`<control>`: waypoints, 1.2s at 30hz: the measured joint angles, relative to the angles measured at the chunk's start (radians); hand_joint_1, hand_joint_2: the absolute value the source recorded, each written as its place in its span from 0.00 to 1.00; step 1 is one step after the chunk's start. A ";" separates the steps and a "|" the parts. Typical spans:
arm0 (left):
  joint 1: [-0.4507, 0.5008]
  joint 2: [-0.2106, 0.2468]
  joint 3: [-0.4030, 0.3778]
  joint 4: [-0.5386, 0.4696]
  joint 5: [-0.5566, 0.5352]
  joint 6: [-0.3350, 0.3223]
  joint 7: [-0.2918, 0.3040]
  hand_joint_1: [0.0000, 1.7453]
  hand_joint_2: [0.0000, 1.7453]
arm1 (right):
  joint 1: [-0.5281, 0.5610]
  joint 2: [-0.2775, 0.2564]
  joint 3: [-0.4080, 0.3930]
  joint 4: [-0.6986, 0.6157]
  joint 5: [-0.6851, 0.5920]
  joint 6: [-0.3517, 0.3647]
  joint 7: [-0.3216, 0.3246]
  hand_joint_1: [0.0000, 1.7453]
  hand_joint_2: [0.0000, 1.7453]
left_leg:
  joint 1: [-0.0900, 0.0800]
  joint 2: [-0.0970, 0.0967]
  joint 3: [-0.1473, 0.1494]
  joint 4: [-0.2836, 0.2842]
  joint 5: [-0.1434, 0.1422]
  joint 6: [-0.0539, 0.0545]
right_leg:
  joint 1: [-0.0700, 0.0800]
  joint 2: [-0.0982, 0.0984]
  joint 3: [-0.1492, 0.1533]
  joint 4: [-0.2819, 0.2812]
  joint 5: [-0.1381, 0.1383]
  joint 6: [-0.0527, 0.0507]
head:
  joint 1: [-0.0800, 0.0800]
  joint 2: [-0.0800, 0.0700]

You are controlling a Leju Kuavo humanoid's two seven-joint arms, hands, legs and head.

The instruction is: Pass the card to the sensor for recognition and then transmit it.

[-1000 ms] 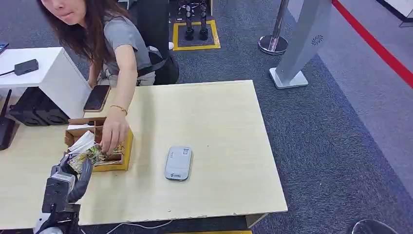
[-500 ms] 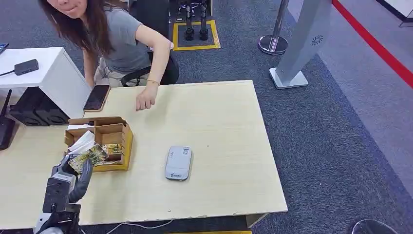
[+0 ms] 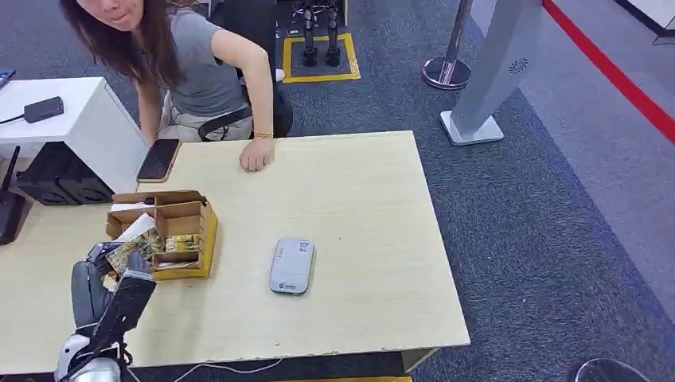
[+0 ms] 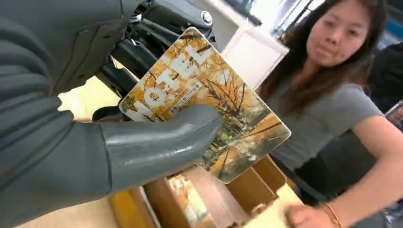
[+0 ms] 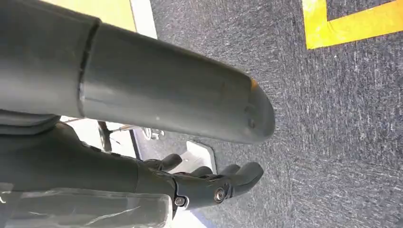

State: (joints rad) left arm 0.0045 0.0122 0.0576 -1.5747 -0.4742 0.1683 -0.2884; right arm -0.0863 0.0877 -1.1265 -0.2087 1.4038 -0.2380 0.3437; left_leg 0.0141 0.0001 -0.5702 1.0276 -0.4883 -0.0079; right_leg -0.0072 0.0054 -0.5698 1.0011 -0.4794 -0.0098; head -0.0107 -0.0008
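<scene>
- Autumn-gold hotel key card point(image 4: 209, 107) pinched flat between the thick grey thumb point(image 4: 161, 142) and the darker fingers point(image 4: 142, 52) of the left hand point(image 3: 111, 274) — held by one end so that most of the printed face stays free, presumably to leave it bare for the reader.
- Seen from the head view, raised just above the cardboard card box point(image 3: 179, 235) at the near-left of the pale wood worktop point(image 3: 358, 191); more cards standing on edge in the box's compartments, which would suit picking from above.
- Grey card sensor point(image 3: 291, 266) lying flat near the middle of the worktop, well apart from the box and to the robot's right of it — flat face up, so likely meant to be hovered over or touched with the card's face.
- Judged stage: card in hand, not yet brought to the sensor; next move calls for a sideways carry to the right and a lowering of the card's face toward the sensor.
- Possible risk: a thin card in a thumb pinch could slide or tilt if knocked against the box wall.
- Right hand point(image 5: 209, 183) hanging over grey carpet beside the worktop, holding nothing, thumb and fingers apart and loosely extended.
- Person's hand point(image 3: 256, 153) resting at the far edge of the worktop, near a dark phone point(image 3: 158, 159) — perhaps waiting to receive the card.
</scene>
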 joint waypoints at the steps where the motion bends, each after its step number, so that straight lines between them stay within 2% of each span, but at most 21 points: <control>1: -0.005 -0.001 -0.003 0.007 -0.004 0.002 0.000 1.00 1.00 | 0.000 0.000 0.000 0.000 0.000 0.000 0.000 0.00 0.00 | 0.000 0.000 0.000 0.000 0.000 0.000 | 0.000 0.000 0.000 0.000 0.000 0.000 | 0.000 0.000; 6: -0.020 -0.001 -0.014 0.033 -0.039 0.023 0.000 1.00 1.00 | 0.000 0.000 0.000 0.000 0.000 0.000 0.000 0.00 0.00 | 0.000 0.000 0.000 0.000 0.000 0.000 | 0.000 0.000 0.000 0.000 0.000 0.000 | 0.000 0.000; 14: -0.092 -0.002 -0.071 0.135 -0.306 0.193 -0.002 1.00 1.00 | 0.000 0.000 0.010 0.000 0.018 0.003 0.002 0.00 0.00 | 0.000 0.000 0.000 0.000 0.000 0.000 | 0.000 0.000 0.000 0.000 0.001 0.000 | 0.000 0.000; 20: -0.094 -0.002 -0.073 0.139 -0.310 0.195 -0.002 1.00 1.00 | 0.000 0.000 0.010 0.000 0.018 0.003 0.002 0.00 0.00 | 0.000 0.000 0.000 0.000 0.000 0.000 | 0.000 0.000 0.000 0.000 0.001 0.000 | 0.000 0.000; 22: -0.125 -0.002 -0.110 0.187 -0.373 0.237 0.001 1.00 1.00 | -0.001 0.000 0.016 0.000 0.021 0.005 0.003 0.00 0.00 | 0.000 0.000 0.001 0.000 0.001 0.000 | 0.000 0.000 0.000 0.000 0.001 0.000 | 0.000 0.000; 25: -0.153 -0.002 -0.146 0.240 -0.406 0.259 0.001 1.00 1.00 | -0.001 0.000 0.019 0.000 0.032 0.005 0.003 0.00 0.00 | 0.000 0.000 0.001 0.000 0.000 0.000 | 0.000 0.001 0.000 0.000 0.001 0.000 | 0.000 0.000; 28: -0.167 -0.001 -0.170 0.263 -0.490 0.306 0.010 1.00 1.00 | -0.001 0.000 0.021 0.000 0.033 0.006 0.006 0.00 0.00 | 0.000 0.000 0.001 0.000 0.000 0.000 | 0.000 0.000 0.000 0.000 0.001 0.000 | 0.000 0.000; 32: -0.193 0.000 -0.214 0.300 -0.654 0.381 0.053 1.00 1.00 | -0.001 0.000 0.026 0.000 0.036 0.007 0.012 0.00 0.00 | 0.000 0.000 0.001 0.000 0.001 0.000 | 0.000 0.000 0.000 0.000 0.001 0.000 | 0.000 0.000; 36: -0.221 0.000 -0.267 0.336 -0.762 0.436 0.083 1.00 1.00 | -0.002 0.000 0.027 0.000 0.036 0.008 0.015 0.00 0.00 | 0.000 0.000 0.001 0.000 0.001 0.000 | 0.000 0.000 0.001 0.000 0.001 0.000 | 0.000 0.000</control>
State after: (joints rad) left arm -0.2166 0.0118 -0.2095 -1.2386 -1.2361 0.6039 -0.2056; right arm -0.0884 0.0881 -1.0998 -0.2087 1.4397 -0.2304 0.3582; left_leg 0.0139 0.0001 -0.5697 1.0279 -0.4874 -0.0077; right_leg -0.0073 0.0058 -0.5693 1.0011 -0.4783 -0.0101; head -0.0107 -0.0008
